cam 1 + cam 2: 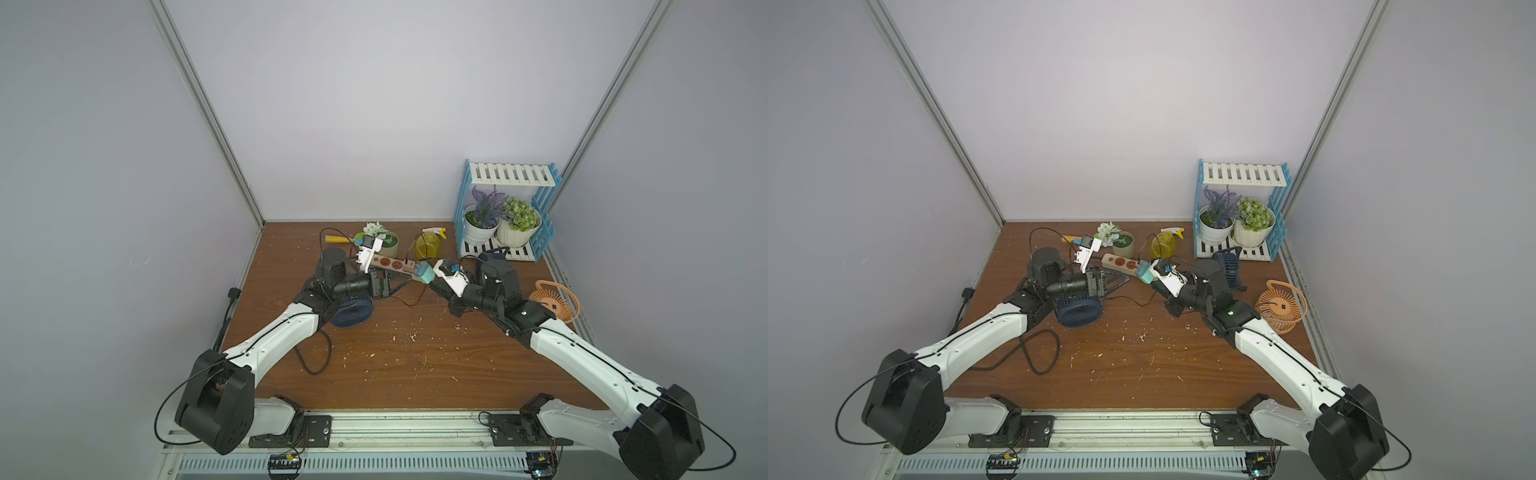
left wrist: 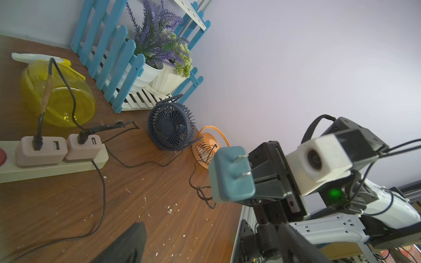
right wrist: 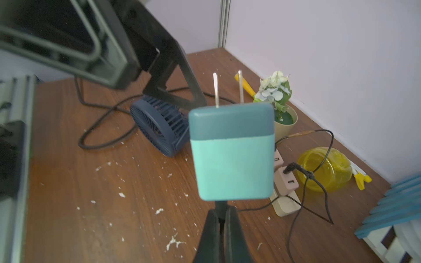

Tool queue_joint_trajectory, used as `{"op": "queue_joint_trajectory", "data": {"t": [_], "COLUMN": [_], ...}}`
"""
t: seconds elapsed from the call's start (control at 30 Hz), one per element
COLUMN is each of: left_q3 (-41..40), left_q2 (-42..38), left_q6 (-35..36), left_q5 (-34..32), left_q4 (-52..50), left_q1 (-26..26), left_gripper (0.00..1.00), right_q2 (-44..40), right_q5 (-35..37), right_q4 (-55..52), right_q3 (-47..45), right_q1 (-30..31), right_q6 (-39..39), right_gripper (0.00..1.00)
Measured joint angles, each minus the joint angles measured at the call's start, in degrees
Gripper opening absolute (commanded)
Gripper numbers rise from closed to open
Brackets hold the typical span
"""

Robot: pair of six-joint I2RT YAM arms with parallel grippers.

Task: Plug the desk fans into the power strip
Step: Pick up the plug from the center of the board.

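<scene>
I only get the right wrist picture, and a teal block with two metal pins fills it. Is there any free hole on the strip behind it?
Observer: Yes. In both top views the power strip shows two free red sockets, at its end nearer the left arm.
Operator: Where is my block compared to them?
Observer: The teal plug is held near the opposite end, beside the two pink adapters.
Operator: Any fans besides the blue fan I see?
Observer: Two, over on the side of the right arm: a second blue fan and an orange fan.
</scene>
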Motion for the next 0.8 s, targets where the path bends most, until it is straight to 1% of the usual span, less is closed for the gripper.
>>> {"op": "queue_joint_trajectory", "data": {"t": [0.1, 0.23, 0.47, 0.67, 0.7, 0.73, 0.8], "left_q3": [0.2, 0.8, 3.4, 5.4, 5.7, 5.9, 6.1], "left_q2": [0.0, 0.7, 2.4, 5.2, 5.7, 6.1, 6.8], "left_q6": [-1.2, -1.6, 1.9, 3.2, 3.3, 3.4, 3.5], "left_q5": [1.2, 2.0, 0.9, 1.7, 1.9, 2.0, 2.5], "left_q4": [0.0, -1.4, -8.9, -11.4, -11.6, -11.6, -11.9], "left_q1": [0.0, 0.0, -0.2, -1.2, -1.3, -1.4, -1.7], "left_gripper": [0.93, 0.88, 0.73, 0.72, 0.70, 0.66, 0.51], "right_q2": [0.9, 1.4, 1.6, 2.9, 3.3, 3.7, 4.5], "right_q5": [5.6, 10.9, 14.1, 15.2, 15.7, 16.2, 17.5], "right_q4": [-2.1, -4.5, -7.3, -11.6, -12.5, -13.2, -14.3], "right_q3": [0.3, 0.7, 3.8, 7.6, 8.1, 8.5, 8.8], "right_q1": [1.9, 5.2, 7.5, 9.7, 10.2, 10.7, 11.7], "right_q6": [-4.0, -7.8, -11.2, -14.2, -14.8, -15.3, -16.4], "right_gripper": [0.00, 0.00, 0.00, 0.00, 0.00, 0.00, 0.00]}}
